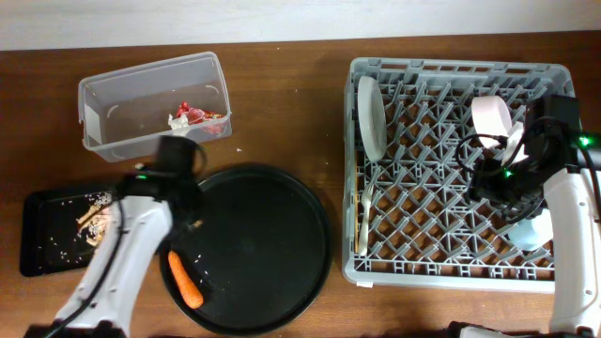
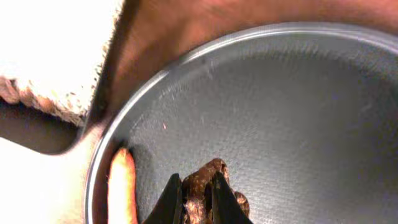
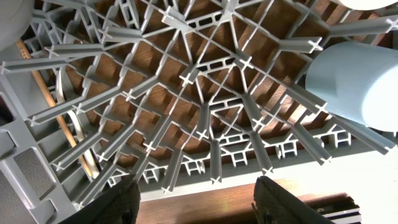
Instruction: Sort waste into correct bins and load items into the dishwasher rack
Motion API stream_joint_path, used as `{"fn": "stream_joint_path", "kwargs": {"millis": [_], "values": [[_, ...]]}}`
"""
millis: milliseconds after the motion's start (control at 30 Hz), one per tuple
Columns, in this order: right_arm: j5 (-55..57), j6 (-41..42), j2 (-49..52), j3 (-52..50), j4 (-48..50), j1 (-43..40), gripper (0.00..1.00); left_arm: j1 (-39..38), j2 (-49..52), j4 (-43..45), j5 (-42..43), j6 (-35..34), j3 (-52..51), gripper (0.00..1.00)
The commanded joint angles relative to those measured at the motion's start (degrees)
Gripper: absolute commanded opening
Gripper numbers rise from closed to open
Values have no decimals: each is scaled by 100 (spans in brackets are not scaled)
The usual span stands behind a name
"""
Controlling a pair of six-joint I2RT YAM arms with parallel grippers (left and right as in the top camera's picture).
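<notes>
My left gripper (image 1: 192, 223) is shut on a small brown bit (image 2: 205, 180) just above the left part of the large round black tray (image 1: 272, 282). An orange carrot (image 1: 185, 279) lies on that tray beside the jaws, and it also shows in the left wrist view (image 2: 121, 186). The clear tub (image 1: 103, 94) holds a red wrapper (image 1: 197, 115) and white scraps. The flat black tray (image 1: 42, 253) holds beige food scraps (image 1: 91, 221). My right gripper (image 3: 199, 199) is open and empty over the grey rack (image 1: 441, 272). The rack holds a white plate (image 1: 371, 117), a bowl (image 1: 493, 115), a pale blue cup (image 3: 354, 81) and a fork (image 1: 366, 214).
Brown wooden table all round. The rack's upright pegs (image 3: 205, 93) stand right under my right gripper. The tub and the flat black tray sit left of the round tray.
</notes>
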Motion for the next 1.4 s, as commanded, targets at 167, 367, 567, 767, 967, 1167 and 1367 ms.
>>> {"fn": "stream_joint_path", "kwargs": {"millis": [167,367,567,767,967,1167,1367], "values": [[-35,7,20,7,0,-9,62,2651,-190,229,-81,334,306,52],[-35,4,17,7,-2,-9,62,2839,-192,173,83,457,306,59],[-35,4,17,7,2,-9,62,2031,-192,-962,1915,1285,245,65],[-35,4,20,7,-2,-9,62,837,-192,-1244,1917,1119,-817,71],[-35,7,17,7,4,-9,63,763,-192,-765,1873,927,-1683,72],[-35,7,17,7,0,-9,63,763,-192,109,1591,623,-2079,72],[-35,4,17,7,0,-9,63,763,-192,911,1569,625,-2079,70]]}}
